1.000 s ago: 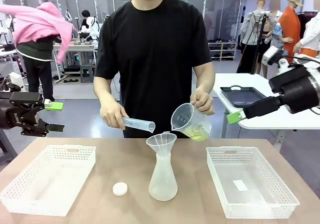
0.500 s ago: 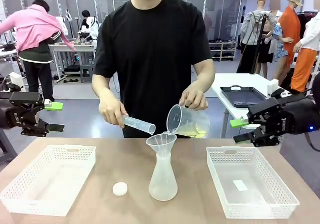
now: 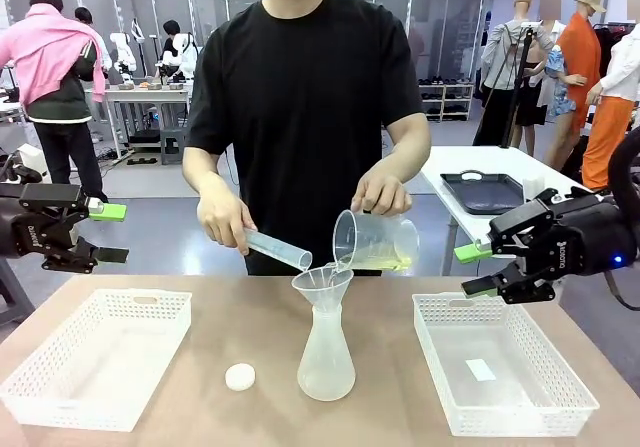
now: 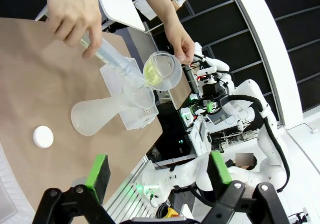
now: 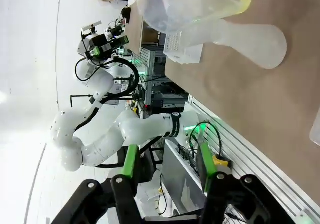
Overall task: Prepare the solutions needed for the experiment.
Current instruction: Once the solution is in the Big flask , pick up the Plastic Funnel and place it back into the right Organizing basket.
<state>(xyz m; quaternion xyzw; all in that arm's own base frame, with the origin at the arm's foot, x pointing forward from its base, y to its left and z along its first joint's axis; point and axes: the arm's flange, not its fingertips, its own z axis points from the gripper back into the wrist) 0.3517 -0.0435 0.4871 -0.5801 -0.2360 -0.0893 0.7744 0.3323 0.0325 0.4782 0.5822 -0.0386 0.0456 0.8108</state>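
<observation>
Left claw wide open and empty, hovering off the table's left edge, above and just outside the left white basket, with its green pad uppermost and the black fingertip below. In the left wrist view, two fingers spread with bare air between them. Next along, on the brown tabletop, a small white round cap, apart from the basket and near the flask. At the middle, a translucent flask standing upright with a funnel seated in its neck. Above the funnel on its left, a clear graduated cylinder held slanting down by the person's hand, mouth just at the funnel's rim. On the funnel's right, a clear beaker gripped from above by the person's other hand, tipped with its spout down over the funnel. Solution — pale yellow-green, a shallow pool — lying along the beaker's lower side toward the spout. Whether any in the flask, impossible to tell. Farther right, the right white basket on the table, a small white label flat on its floor. Right claw above that basket's far rim, pointing toward the beaker but apart from it — fingers parted, gripping nothing.
</observation>
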